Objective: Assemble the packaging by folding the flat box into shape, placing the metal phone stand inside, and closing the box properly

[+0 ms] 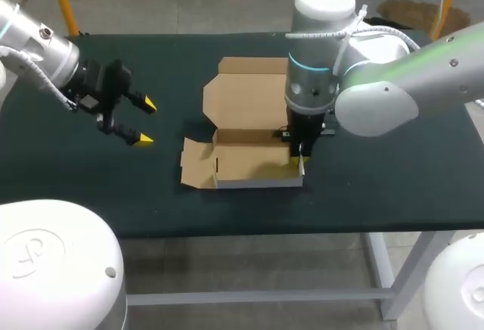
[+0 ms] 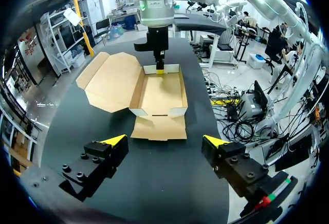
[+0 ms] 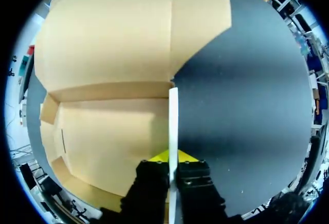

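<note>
The brown cardboard box (image 1: 253,165) lies half folded at the table's middle, its walls up and its lid (image 1: 246,91) flat behind it. My right gripper (image 1: 300,162) points straight down at the box's right end. In the right wrist view this gripper (image 3: 173,157) is shut on the thin upright side wall (image 3: 173,116), one finger inside the box and one outside. My left gripper (image 1: 146,122) hangs open over the table left of the box, nothing between its fingers. The left wrist view has the box (image 2: 159,93) ahead of the left gripper (image 2: 165,141). No phone stand shows.
A loose side flap (image 1: 197,165) lies flat on the dark table (image 1: 393,171) at the box's left end. The right arm's body (image 1: 378,88) hangs over the table's right half, just behind the box.
</note>
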### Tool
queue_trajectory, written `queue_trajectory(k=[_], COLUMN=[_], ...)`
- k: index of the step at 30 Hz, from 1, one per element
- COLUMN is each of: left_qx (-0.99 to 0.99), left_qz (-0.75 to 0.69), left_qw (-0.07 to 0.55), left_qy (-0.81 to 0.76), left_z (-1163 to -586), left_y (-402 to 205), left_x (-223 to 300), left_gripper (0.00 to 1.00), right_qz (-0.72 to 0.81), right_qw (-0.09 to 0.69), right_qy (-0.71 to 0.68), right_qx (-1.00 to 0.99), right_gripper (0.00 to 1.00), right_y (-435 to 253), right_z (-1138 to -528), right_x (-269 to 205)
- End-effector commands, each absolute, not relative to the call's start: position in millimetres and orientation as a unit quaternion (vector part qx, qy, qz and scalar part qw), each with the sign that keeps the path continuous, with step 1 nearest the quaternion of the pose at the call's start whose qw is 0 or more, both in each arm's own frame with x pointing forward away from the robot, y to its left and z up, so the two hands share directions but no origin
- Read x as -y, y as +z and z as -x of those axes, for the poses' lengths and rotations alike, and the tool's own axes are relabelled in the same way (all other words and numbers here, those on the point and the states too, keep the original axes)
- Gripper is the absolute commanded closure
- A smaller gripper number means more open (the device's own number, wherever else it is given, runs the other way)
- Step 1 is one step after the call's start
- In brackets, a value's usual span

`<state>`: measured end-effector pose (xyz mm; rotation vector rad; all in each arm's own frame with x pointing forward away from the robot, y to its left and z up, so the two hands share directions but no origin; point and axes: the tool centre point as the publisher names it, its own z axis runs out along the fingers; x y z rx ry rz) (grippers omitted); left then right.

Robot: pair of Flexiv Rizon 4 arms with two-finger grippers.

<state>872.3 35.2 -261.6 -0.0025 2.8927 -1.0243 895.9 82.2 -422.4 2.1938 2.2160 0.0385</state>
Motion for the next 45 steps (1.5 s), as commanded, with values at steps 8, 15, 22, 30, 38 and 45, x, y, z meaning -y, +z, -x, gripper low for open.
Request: queue_trajectory(k=[8,15,22,30,38,45], left_qx=[-0.942,-0.942,-0.942,-0.942,-0.942,-0.942], left_qz=[0.0,0.0,0.0,0.0,0.0,0.0], left_qw=[0.035,0.035,0.035,0.035,0.035,0.035], left_qy=[-0.332,-0.332,-0.332,-0.332,-0.332,-0.332], left_z=[-872.8,-872.8,-872.8,-872.8,-872.8,-872.8], left_y=[-261.3,-261.3,-261.3,-261.3,-261.3,-261.3], left_x=[-35.5,-35.5,-35.5,-35.5,-35.5,-35.5], left_gripper=[0.0,0.0,0.0,0.0,0.0,0.0], right_qz=[-0.705,-0.712,-0.728,-0.739,-0.723,-0.702], right_qw=[0.048,0.083,0.125,0.142,0.098,0.05], right_qy=[-0.043,-0.09,-0.122,-0.122,-0.063,0.01], right_qx=[-0.706,-0.691,-0.663,-0.647,-0.68,-0.711], right_gripper=[1.0,1.0,1.0,1.0,1.0,1.0], right_y=[-418.2,-421.6,-423.0,-421.0,-417.1,-412.2], right_z=[-898.7,-900.6,-901.6,-898.9,-893.6,-892.1], right_x=[-81.7,-77.3,-74.2,-71.9,-75.6,-78.3])
